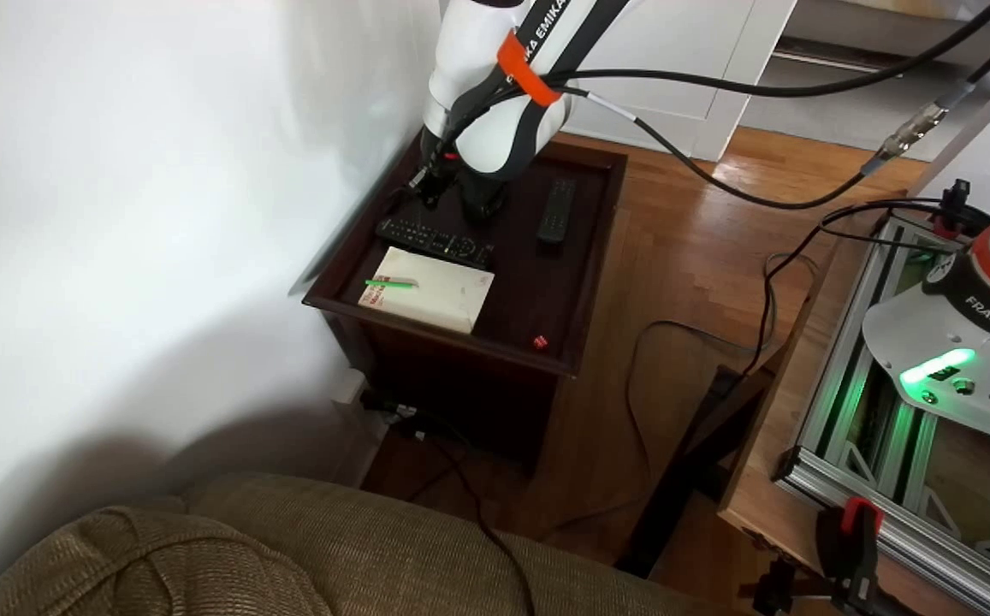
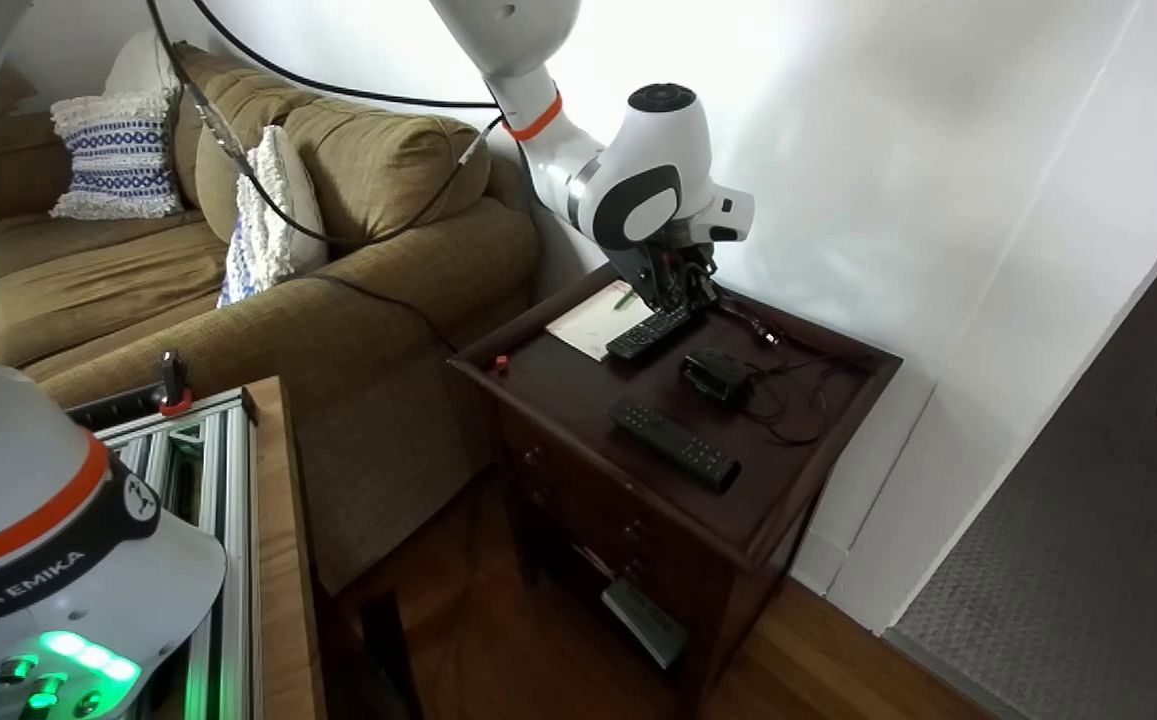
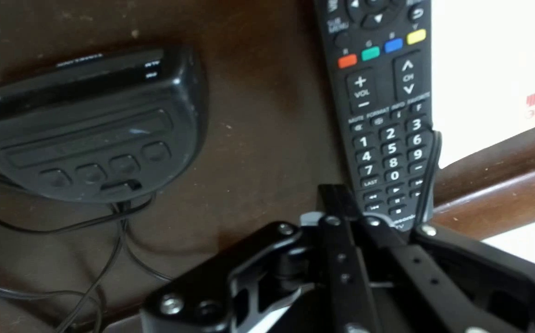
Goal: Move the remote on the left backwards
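The hand, its tips together, sits by the remote near the wall-side edge of the surface (likely set for pushing, not gripping; contact unclear).

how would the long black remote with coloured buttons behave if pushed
The long black remote with coloured buttons is probably stiff, judging by its straight, solid-looking shape. Being broad and low, it seems unlikely to roll or tip. It may slide fairly easily, since the dark brown tabletop looks smooth.
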### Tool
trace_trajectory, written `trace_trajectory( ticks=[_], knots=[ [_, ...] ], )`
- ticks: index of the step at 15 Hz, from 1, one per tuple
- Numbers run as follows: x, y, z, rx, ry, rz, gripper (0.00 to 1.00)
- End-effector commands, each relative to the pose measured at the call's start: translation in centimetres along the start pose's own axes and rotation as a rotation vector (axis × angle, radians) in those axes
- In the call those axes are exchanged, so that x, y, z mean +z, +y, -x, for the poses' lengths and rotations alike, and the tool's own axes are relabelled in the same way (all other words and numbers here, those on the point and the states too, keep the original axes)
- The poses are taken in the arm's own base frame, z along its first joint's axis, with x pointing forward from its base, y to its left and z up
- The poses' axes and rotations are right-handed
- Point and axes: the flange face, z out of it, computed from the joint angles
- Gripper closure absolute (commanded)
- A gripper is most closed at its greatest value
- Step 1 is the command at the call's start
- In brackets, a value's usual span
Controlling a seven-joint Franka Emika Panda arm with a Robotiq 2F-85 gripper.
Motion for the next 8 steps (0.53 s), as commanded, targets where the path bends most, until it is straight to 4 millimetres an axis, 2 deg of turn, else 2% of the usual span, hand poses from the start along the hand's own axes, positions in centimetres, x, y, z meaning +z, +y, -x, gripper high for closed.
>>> trace_trajectory(
  ticks=[1, 6, 7, 8],
  knots=[
    [-2.8, 0.3, 0.9, -0.007, -0.087, -0.006, 1.00],
    [-8.2, 1.3, 2.8, -0.019, -0.100, 0.005, 1.00],
    [-9.6, 1.5, 3.3, -0.012, -0.103, 0.011, 0.74],
    [-10.8, 1.5, 3.8, -0.012, -0.105, 0.006, 0.72]
  ],
)
